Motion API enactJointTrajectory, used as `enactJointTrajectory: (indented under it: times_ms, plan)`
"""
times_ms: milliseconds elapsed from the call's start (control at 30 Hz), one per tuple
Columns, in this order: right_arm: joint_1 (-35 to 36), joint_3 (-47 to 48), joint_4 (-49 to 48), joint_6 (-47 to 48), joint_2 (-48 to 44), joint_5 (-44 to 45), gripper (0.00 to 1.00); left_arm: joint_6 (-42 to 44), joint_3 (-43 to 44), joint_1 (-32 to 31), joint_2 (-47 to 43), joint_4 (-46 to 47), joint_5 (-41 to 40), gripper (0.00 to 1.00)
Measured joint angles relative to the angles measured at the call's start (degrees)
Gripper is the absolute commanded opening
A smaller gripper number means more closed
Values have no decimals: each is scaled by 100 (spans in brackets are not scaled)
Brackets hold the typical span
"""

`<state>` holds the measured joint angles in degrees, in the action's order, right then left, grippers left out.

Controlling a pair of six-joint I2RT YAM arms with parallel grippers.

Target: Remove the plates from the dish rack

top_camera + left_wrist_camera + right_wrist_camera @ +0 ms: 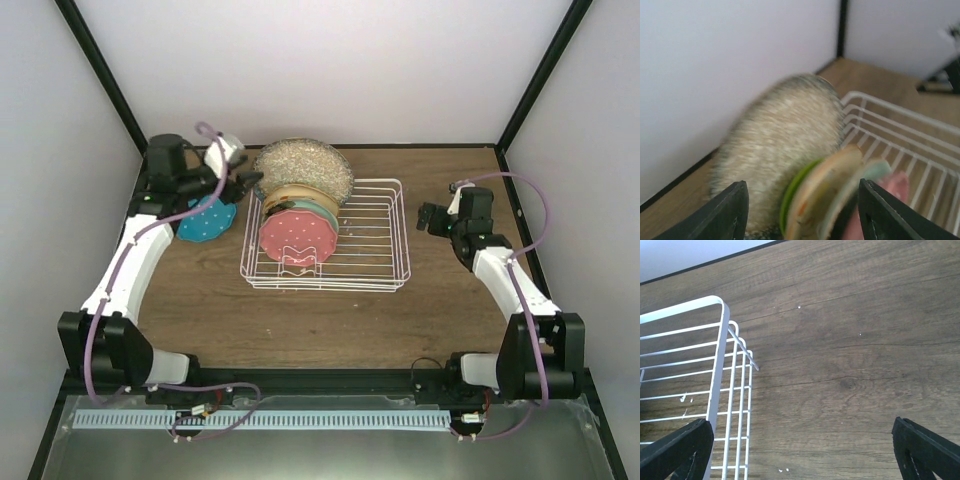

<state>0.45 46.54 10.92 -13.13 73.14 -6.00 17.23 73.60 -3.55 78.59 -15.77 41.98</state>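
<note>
The white wire dish rack (372, 232) stands mid-table. In it stand the large grey speckled plate (303, 165), the cream floral plate (298, 195), the mint green plate (327, 211) and the pink dotted plate (297, 235). The blue dotted plate (207, 221) lies on the table left of the rack. My left gripper (251, 181) is open at the rack's far left corner. In the blurred left wrist view its fingers straddle the lime green plate (794, 189), cream plate (826, 187) and mint plate (867, 175), with the grey plate (782, 135) behind. My right gripper (428, 218) is open and empty, right of the rack.
The right wrist view shows the rack's right edge (718, 345) and bare wooden table (840, 365) under the open gripper (800, 452). White walls and black frame posts close in the back and sides. The left arm reaches over the blue plate.
</note>
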Motion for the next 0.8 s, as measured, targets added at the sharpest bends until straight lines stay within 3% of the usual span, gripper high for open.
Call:
enactJointTrajectory:
  times_ms: [333,800]
  plan:
    - [0,44,-4,-116,-170,-2,100,3139,-579,-1150,114,-1364,-343,54]
    - [0,-101,68,-195,-516,68,100,4391,-581,-1362,533,-1521,-728,49]
